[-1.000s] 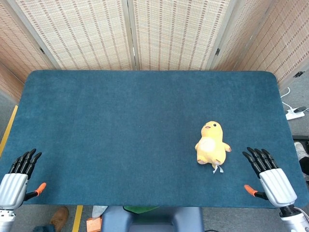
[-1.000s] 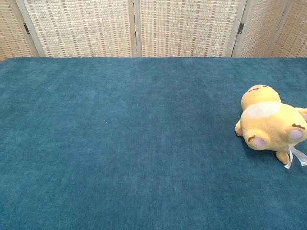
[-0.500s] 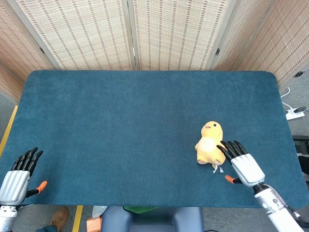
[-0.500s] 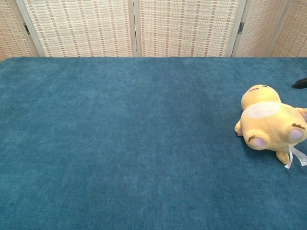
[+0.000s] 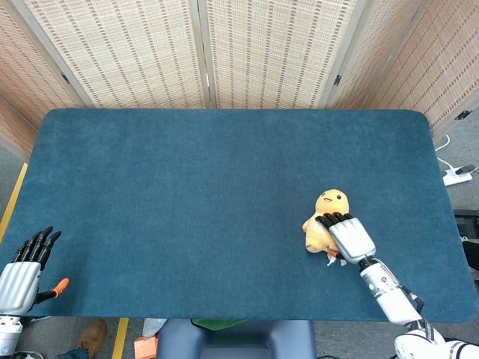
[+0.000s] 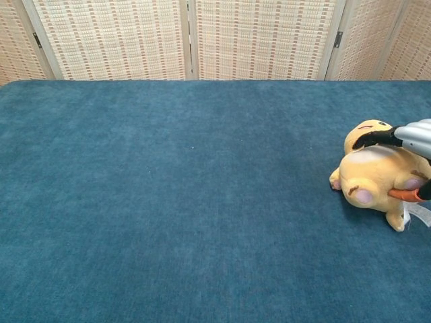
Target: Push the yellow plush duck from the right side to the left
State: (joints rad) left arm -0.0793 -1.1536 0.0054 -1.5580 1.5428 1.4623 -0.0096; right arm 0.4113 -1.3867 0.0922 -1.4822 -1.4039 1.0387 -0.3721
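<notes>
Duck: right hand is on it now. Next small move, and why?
Probably sweep the right hand leftward across the table, keeping it low. Its fingers lie over the duck, touching it from the right, and the duck sits on the table's right side with bare cloth to its left. The left hand hangs off the near-left edge, out of the path.

The right hand (image 5: 350,235) covered the lower right of the yellow plush duck (image 5: 323,217) in the head view; in the chest view the picture's right edge cut the hand off, leaving only dark fingers, an orange tip and part of the silver hand body. The left hand (image 5: 22,271) ran off the bottom-left corner, its wrist partly seen.
</notes>
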